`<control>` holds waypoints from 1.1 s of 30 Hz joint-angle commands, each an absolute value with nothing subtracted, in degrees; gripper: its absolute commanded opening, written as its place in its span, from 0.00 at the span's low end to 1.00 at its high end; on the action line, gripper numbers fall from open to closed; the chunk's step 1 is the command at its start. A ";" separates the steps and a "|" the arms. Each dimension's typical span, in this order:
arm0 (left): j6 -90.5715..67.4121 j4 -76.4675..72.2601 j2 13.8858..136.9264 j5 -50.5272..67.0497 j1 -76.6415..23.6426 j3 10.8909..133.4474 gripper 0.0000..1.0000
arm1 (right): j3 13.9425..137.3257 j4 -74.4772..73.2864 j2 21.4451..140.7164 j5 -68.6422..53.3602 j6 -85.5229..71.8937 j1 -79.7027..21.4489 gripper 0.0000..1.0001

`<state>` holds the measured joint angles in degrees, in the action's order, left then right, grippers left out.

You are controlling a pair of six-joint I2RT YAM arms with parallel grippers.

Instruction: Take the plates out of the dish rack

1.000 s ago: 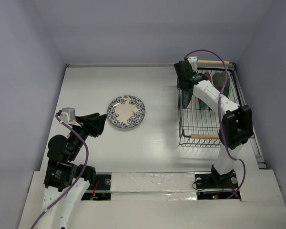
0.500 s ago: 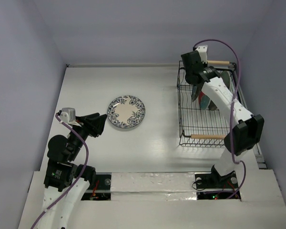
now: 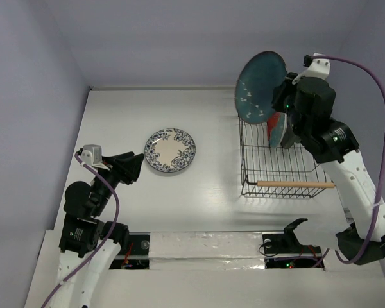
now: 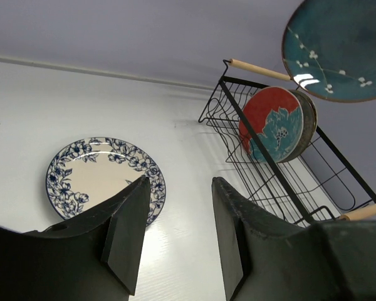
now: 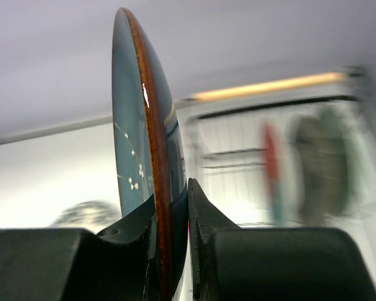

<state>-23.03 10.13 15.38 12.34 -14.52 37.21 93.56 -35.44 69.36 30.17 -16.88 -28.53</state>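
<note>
My right gripper point(image 3: 283, 97) is shut on the rim of the dark teal plate point(image 3: 260, 86) and holds it on edge, high above the far left corner of the dish rack point(image 3: 277, 174). In the right wrist view the plate point(image 5: 133, 125) stands edge-on between the fingers point(image 5: 200, 216). The red-and-teal plate point(image 4: 274, 124) stands in the rack with other plates behind it. The white-blue floral plate point(image 3: 170, 150) lies flat on the table. My left gripper point(image 3: 133, 166) is open and empty, just left of that plate.
The black wire rack has a wooden handle at its near edge point(image 3: 294, 184) and one at its far edge point(image 4: 258, 69). Grey walls close in the white table on three sides.
My right arm has risen out of the rack, lifting the dark teal plate up and to the left. The left arm has not moved.
</note>
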 commanded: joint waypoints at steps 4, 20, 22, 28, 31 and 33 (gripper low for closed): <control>-22.94 7.82 16.79 12.83 -14.33 37.71 0.41 | 90.97 -10.47 78.56 9.07 -29.60 -37.34 0.00; -22.94 7.73 16.43 12.92 -14.33 37.62 0.41 | 91.76 6.85 103.88 -1.76 -46.75 -42.10 0.00; -22.94 7.73 16.35 12.83 -14.33 37.62 0.41 | 90.71 8.08 105.90 -1.67 -48.16 -42.10 0.00; -22.94 7.82 16.44 12.75 -14.33 37.62 0.41 | 89.82 9.66 111.52 -1.66 -50.88 -42.10 0.00; -22.94 7.91 16.52 12.83 -14.33 37.62 0.41 | 89.39 10.46 113.37 -2.55 -52.20 -42.10 0.00; -22.94 7.91 16.44 12.83 -14.33 37.62 0.41 | 88.77 11.50 113.73 -3.07 -52.91 -42.10 0.00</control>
<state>-23.03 10.15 16.27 12.25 -14.52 37.21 88.49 -1.19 115.31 -0.45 -48.34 -41.98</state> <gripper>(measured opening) 0.408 0.186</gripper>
